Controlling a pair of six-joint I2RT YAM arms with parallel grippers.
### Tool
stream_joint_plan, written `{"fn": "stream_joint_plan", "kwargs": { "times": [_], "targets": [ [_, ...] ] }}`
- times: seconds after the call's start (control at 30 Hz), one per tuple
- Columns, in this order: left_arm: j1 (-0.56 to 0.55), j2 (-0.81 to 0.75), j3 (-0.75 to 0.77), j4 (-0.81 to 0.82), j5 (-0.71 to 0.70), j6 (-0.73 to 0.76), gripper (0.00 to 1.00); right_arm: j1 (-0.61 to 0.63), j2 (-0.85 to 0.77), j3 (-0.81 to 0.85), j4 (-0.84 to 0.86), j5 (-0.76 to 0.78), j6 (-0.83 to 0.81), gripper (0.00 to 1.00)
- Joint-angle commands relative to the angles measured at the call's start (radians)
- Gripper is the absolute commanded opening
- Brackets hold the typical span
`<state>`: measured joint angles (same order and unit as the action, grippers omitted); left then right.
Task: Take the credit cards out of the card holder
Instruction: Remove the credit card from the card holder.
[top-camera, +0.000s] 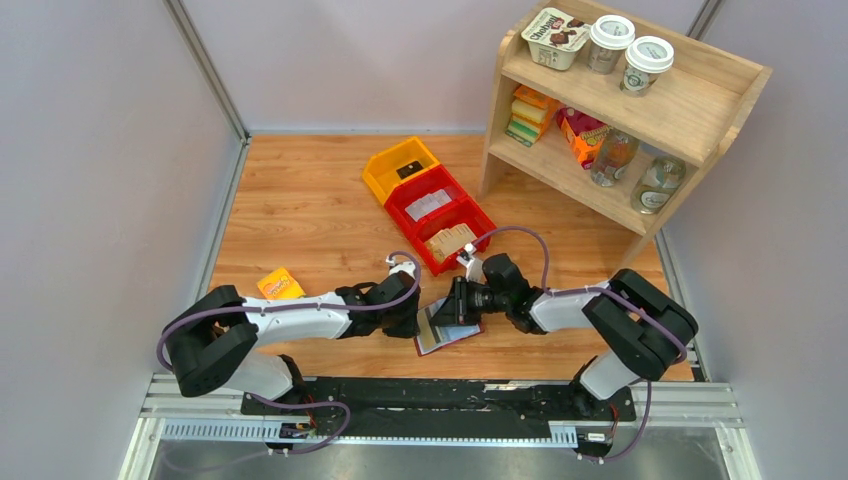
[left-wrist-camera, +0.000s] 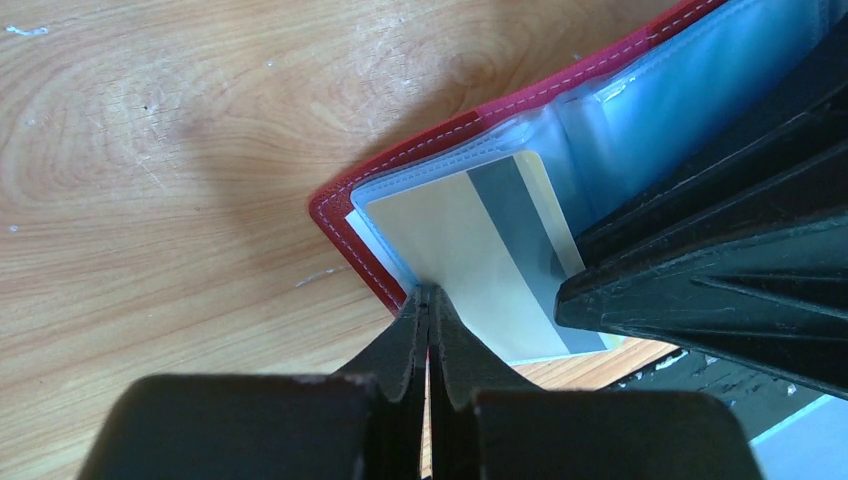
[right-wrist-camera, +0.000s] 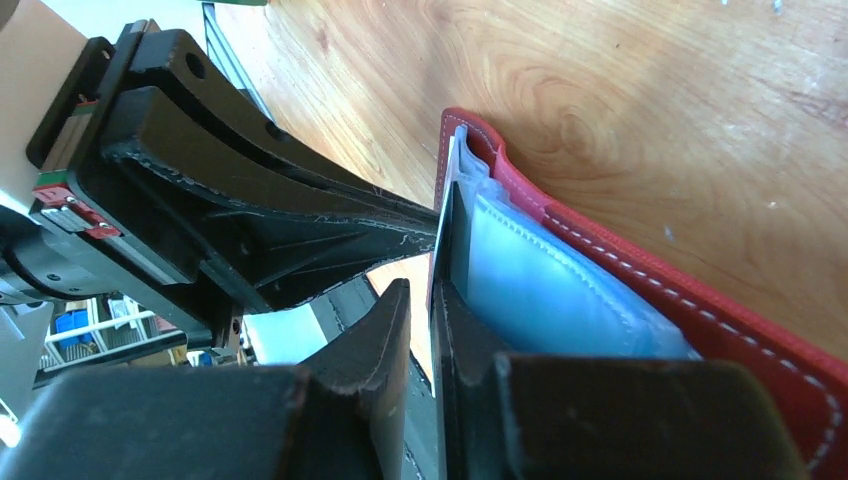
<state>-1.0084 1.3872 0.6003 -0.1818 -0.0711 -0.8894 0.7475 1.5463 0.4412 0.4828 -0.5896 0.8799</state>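
Note:
The maroon card holder (top-camera: 447, 327) lies open on the wooden table between my two grippers, its pale blue pockets up. In the left wrist view a tan credit card (left-wrist-camera: 470, 250) with a grey stripe sits in a clear pocket inside the red edge (left-wrist-camera: 340, 225). My left gripper (left-wrist-camera: 428, 292) is shut, pinching the card holder's near edge by that card; from above it is just left of the holder (top-camera: 418, 312). My right gripper (right-wrist-camera: 425, 300) is narrowly open astride the card's thin edge (right-wrist-camera: 440, 230), one finger against the blue pocket (right-wrist-camera: 560, 290).
Red bins (top-camera: 445, 215) and a yellow bin (top-camera: 400, 165) stand behind the card holder. A wooden shelf (top-camera: 640, 100) with cups and bottles is at the back right. A small orange-yellow box (top-camera: 280, 285) lies behind the left arm.

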Motion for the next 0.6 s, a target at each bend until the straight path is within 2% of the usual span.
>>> {"fn": "stream_joint_plan", "kwargs": {
  "times": [0.0, 0.23, 0.57],
  "targets": [
    [-0.006, 0.033, -0.007, 0.021, 0.008, 0.003, 0.00, 0.030, 0.049, 0.028, 0.120, -0.052, 0.031, 0.17],
    [-0.006, 0.036, -0.004, -0.005, -0.010, 0.006, 0.00, 0.035, 0.126, 0.050, 0.112, -0.096, 0.030, 0.18],
    [-0.006, 0.052, 0.023, -0.111, -0.064, 0.020, 0.00, -0.049, 0.015, 0.002, 0.094, -0.147, 0.019, 0.17]
  ]
}}
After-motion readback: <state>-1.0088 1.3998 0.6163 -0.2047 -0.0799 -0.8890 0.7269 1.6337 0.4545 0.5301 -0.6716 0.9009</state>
